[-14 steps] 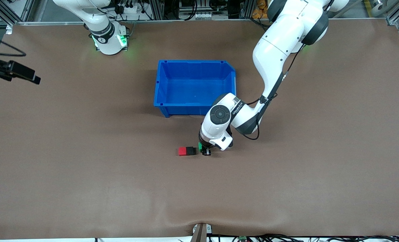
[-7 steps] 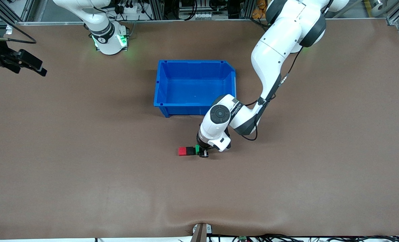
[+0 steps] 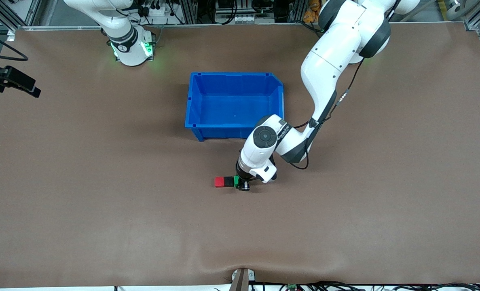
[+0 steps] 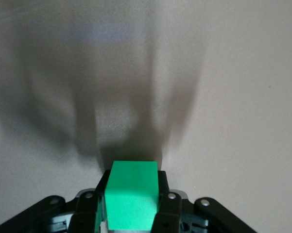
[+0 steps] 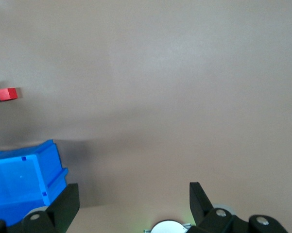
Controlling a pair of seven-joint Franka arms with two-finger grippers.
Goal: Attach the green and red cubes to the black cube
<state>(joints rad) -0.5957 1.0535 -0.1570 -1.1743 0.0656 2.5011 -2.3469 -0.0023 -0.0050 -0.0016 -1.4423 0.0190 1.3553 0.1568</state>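
The red cube (image 3: 219,182) lies on the table, nearer to the front camera than the blue bin, with the black cube (image 3: 228,182) joined to it on the side toward the left arm's end. My left gripper (image 3: 242,184) is shut on the green cube (image 3: 236,181) and holds it low, against the black cube's free face. In the left wrist view the green cube (image 4: 131,190) fills the space between the fingers of the left gripper (image 4: 131,206) and hides the black cube. My right gripper (image 3: 10,79) waits in the air, open and empty, over the table's edge at the right arm's end; it also shows in the right wrist view (image 5: 134,190).
The blue bin (image 3: 194,106) stands empty at mid-table, farther from the front camera than the cubes. The right wrist view shows the bin's corner (image 5: 24,177) and the red cube (image 5: 7,93). Bare brown table lies around the cubes.
My left gripper has carried the green cube toward the right arm's end, closing the gap to the black cube. The right gripper has shifted slightly at the table's edge.
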